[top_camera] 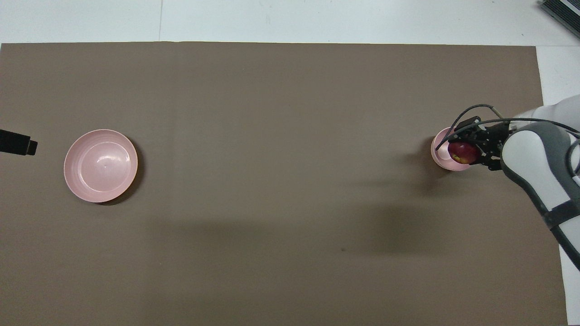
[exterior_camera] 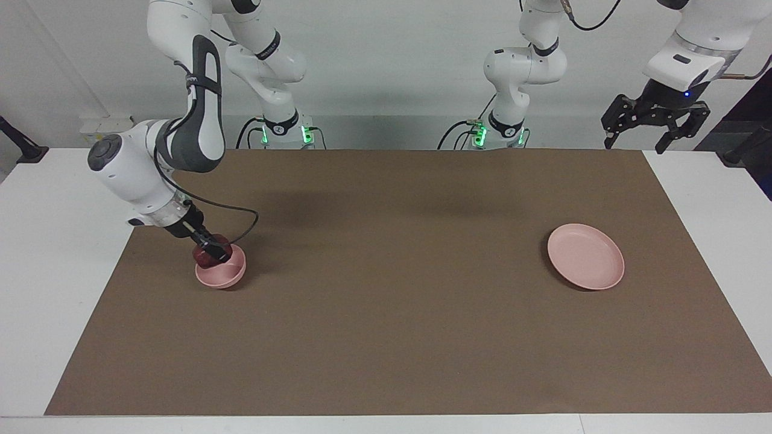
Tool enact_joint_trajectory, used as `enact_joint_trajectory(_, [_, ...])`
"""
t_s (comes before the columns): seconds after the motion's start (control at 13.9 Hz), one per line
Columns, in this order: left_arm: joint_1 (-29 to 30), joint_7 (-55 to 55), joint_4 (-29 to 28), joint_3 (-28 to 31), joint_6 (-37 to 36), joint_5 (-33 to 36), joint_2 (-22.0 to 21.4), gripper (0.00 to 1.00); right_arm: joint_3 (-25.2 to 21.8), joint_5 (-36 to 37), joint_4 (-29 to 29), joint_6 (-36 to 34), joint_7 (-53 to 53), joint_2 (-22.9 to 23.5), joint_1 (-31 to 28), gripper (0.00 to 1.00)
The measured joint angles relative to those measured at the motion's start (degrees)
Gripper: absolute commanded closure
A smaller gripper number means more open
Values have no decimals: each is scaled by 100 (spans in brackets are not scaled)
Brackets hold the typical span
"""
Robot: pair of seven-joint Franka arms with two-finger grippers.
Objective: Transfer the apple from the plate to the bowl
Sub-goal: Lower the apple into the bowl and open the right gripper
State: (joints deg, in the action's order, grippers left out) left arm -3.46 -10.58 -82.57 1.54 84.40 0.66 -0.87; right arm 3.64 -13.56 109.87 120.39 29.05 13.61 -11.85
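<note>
Right pincer (exterior_camera: 211, 253) clamped on the small round dark red apple (exterior_camera: 206, 255), held just over the small deep pale pink bowl (exterior_camera: 224, 276); yellowish patch shows from overhead. Whether the apple touches the bowl's inside, cannot tell. Bowl sits on the brown mat (exterior_camera: 398, 313) covering the worktop, toward the right arm's end. Wide shallow pale pink plate (exterior_camera: 586, 256) lies well apart from the bowl, toward the left arm's end. Left pincer (exterior_camera: 655, 123) waits raised, fingers spread wide, holding nothing, nearer the robots than the plate.

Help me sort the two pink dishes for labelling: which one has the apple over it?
The bowl, the small deep dish at the right arm's end; the right gripper holds the apple over it. The wide plate is bare.
</note>
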Motion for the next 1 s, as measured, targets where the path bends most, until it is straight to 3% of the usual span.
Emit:
enact_joint_trajectory(0.22, [49, 119, -234, 17, -18, -17, -151, 0, 13, 12, 153, 186, -1, 50, 25, 100])
enact_joint_trajectory(0.29, [69, 134, -308, 17, -18, -25, -194, 0, 13, 37, 198, 342, -14, 95, 25, 91])
enact_joint_trajectory(0.36, [88, 139, -360, 18, -18, -34, -223, 0, 12, 90, 230, 516, -34, 169, 24, 21])
enact_joint_trajectory(0.43, [96, 143, -376, 18, -14, -48, -236, 0, 13, 151, 243, 696, -36, 253, 25, 0])
enact_joint_trajectory(0.79, [96, 153, -376, 17, 5, -115, -239, 0, 29, 295, 68, 749, -148, 357, 44, 0])
enact_joint_trajectory(1.0, [96, 153, -376, 17, 5, -117, -240, 0, 35, 640, -346, 34, -618, 257, 81, 0])
